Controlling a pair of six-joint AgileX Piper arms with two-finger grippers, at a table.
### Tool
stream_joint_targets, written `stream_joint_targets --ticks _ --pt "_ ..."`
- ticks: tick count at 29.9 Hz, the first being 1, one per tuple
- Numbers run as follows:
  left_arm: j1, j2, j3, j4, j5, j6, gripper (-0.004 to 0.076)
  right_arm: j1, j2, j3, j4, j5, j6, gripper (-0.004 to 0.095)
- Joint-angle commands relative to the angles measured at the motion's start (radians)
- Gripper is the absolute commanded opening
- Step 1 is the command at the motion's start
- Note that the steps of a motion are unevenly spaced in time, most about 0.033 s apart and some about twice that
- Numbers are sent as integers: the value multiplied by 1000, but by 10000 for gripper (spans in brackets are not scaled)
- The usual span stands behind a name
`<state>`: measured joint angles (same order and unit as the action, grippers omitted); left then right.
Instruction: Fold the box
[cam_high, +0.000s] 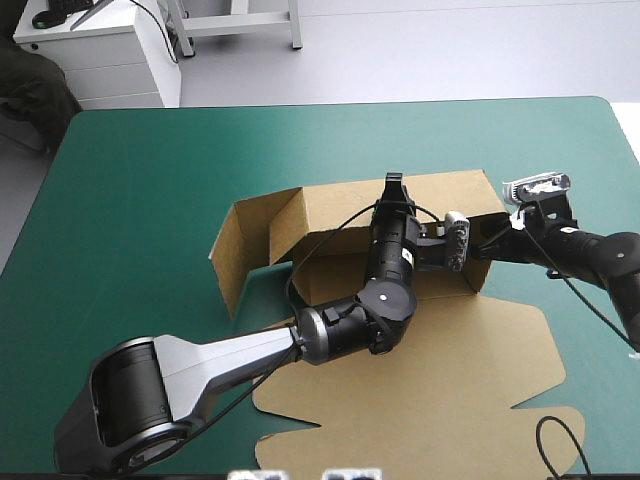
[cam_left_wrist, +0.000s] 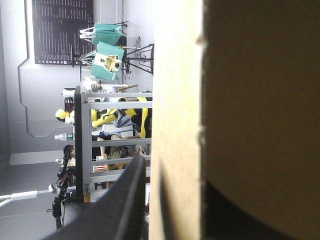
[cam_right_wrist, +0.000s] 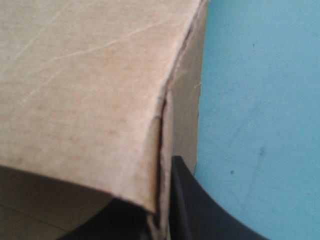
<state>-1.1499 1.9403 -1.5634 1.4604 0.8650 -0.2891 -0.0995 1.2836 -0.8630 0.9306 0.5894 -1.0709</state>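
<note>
The brown box (cam_high: 470, 350) sits right of the middle of the counter (cam_high: 140, 200). It is partly raised. Its far wall stands upright, a side panel at the left end stands and splays outward, and the broad lid lies flat on the teal-green cover (cam_high: 120, 150) toward the near right.

The left claw (cam_high: 393, 182) reaches over the tray from the near side and holds its open fingers around the top edge of the far wall. In the left wrist view the box (cam_left_wrist: 175, 125) shows edge-on. One black finger (cam_left_wrist: 120, 205) lies along one face. A dark shape against the other face is probably the second finger, so the left claw (cam_left_wrist: 177, 205) has the board between its open fingers.

The right claw (cam_high: 492, 238) comes in from the right and meets the box at its right end. In the right wrist view a corner of the box (cam_right_wrist: 90, 90) fills most of the picture, with a seam running down it and bare cover (cam_right_wrist: 260, 100) beside it. The right claw (cam_right_wrist: 160, 222) has a black finger on each side of the end wall and is nearly pressed together, with the board between its fingers.
</note>
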Motion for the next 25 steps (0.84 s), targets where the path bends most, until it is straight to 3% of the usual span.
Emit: stream_joint_targets --ticks 1,4,25 --pt "-4 -51 -31 52 22 -15 319 -2 -21 -30 37 -14 23 0" --pt "-6 -51 -31 52 42 -15 376 -2 -21 -30 13 -49 46 0" --pt "-152 -53 -31 86 171 -19 366 -2 -21 -30 -4 -99 64 0"
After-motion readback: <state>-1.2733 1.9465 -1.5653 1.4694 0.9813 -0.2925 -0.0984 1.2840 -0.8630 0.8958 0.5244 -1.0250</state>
